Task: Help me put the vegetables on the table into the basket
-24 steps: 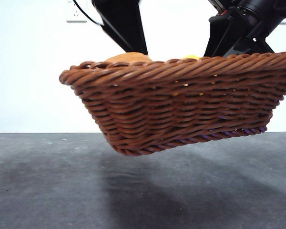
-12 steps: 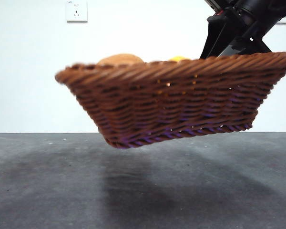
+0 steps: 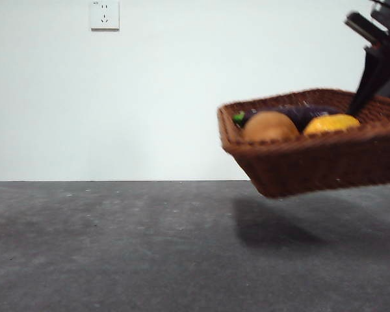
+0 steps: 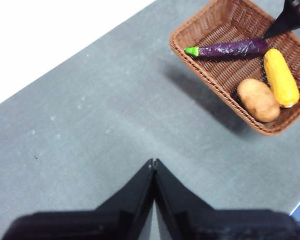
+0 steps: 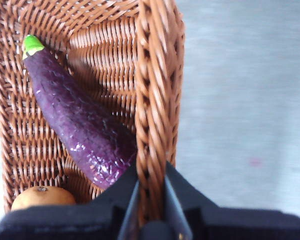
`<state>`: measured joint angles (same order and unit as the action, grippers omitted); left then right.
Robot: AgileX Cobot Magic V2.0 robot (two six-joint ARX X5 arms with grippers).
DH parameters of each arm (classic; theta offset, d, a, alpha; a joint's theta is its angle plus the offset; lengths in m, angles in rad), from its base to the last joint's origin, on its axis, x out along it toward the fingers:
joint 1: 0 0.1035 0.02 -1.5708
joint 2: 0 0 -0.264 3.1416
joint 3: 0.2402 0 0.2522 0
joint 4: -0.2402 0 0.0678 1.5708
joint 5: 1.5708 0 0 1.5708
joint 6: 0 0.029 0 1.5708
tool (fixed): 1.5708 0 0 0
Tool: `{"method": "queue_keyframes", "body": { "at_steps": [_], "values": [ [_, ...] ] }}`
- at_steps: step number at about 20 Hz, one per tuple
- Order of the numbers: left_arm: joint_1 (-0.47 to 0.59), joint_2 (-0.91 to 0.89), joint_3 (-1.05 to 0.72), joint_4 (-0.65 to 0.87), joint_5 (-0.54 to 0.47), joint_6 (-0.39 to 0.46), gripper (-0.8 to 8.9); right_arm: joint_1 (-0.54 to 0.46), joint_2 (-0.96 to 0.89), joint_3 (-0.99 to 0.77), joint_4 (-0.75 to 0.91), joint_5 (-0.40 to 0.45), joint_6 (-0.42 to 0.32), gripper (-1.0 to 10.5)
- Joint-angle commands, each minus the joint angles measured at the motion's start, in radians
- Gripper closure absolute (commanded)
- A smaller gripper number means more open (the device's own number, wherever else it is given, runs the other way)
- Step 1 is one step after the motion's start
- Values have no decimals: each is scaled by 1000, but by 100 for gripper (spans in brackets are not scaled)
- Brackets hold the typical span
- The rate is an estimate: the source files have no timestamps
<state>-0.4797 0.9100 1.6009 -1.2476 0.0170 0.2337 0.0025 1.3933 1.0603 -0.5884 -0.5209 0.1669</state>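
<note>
1. While the right gripper (image 5: 150, 200) pinches the wicker basket's (image 3: 312, 166) braided rim, we see it hang above the table (image 3: 117, 247) at right, carrying eggplant (image 4: 230, 49), potato (image 4: 258, 99) and corn (image 4: 281, 76).
2. Left gripper (image 4: 153, 165): closed, empty.
3. We judge a one-sided grip risks tipping and spilling.
4. No readable writing.

Before you, a dark grey table (image 3: 117, 247) runs the full width of the front view. It is matte, flecked with small pale specks, and meets a white wall (image 3: 169, 97) at its far edge. On its right part lies a soft dark shadow (image 3: 273, 224). The wicker basket (image 3: 312, 169) casting it hangs above the surface, not touching it.
</note>
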Motion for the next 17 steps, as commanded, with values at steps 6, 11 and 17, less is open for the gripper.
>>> {"method": "queue_keyframes", "body": {
  "at_steps": [6, 11, 17],
  "values": [
    [3, -9, -2, -9, -21, -16, 820, -62, 253, 11, 131, -22, -64, 959],
    [3, -9, -2, -22, -21, -16, 820, -82, 346, 82, 113, 3, -105, 959],
    [3, -7, -2, -21, -18, -17, 820, -82, 372, 127, 49, 69, -164, 959]
  ]
}}
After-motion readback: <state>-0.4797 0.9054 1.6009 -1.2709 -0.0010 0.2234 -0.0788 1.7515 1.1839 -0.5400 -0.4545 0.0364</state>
